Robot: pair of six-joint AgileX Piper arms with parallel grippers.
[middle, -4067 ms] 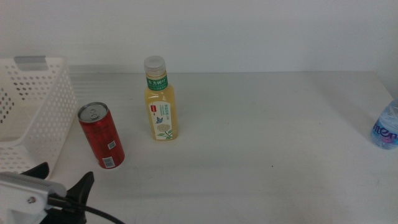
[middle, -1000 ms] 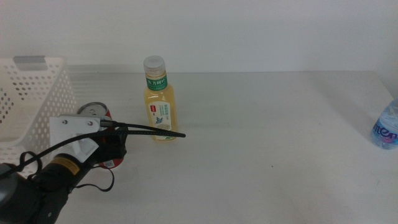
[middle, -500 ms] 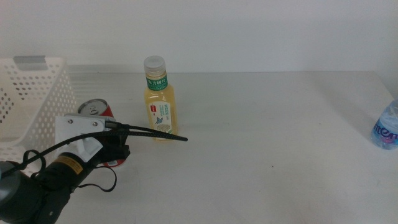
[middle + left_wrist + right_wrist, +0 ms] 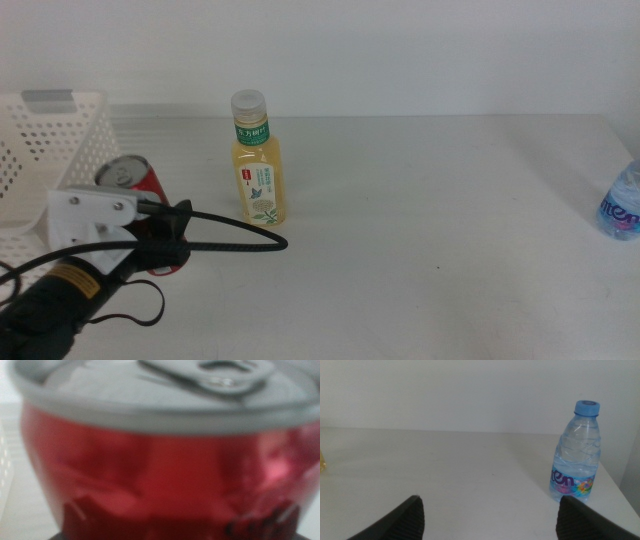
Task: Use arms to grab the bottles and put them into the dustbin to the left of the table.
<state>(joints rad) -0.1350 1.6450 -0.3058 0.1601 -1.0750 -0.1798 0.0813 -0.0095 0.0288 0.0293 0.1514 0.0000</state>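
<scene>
**Left arm at the red can beside the basket; right arm waits near the water bottle**

On a pale counter (image 4: 420, 230), the left arm comes in from the near left corner. Its white housing and black cable cover the lower part of a slim red can (image 4: 135, 190). The can is tilted, its long axis leaning so that its silver top points up and toward the white perforated dustbin (image 4: 60, 150), which stands at the left edge of the counter. The can's top sits just beside the dustbin's wall; whether they touch cannot be told.

The left gripper (image 4: 160, 245) is at the can's lower body. In the left wrist view the red can (image 4: 160, 475) fills the whole picture, very close and blurred, with its silver lid and pull tab at the top. The gripper appears closed around the can, though the jaws themselves are hidden behind it.

A pale-yellow tea bottle (image 4: 257, 165) with a white cap and green label stands upright near the middle of the counter, just right of the can and apart from it.

At the far right edge stands a small clear water bottle (image 4: 575, 455) with a blue cap, upright. The right gripper (image 4: 487, 520) hovers low over the counter with its jaws spread wide, holding nothing, the water bottle ahead of it and off to one side.
</scene>
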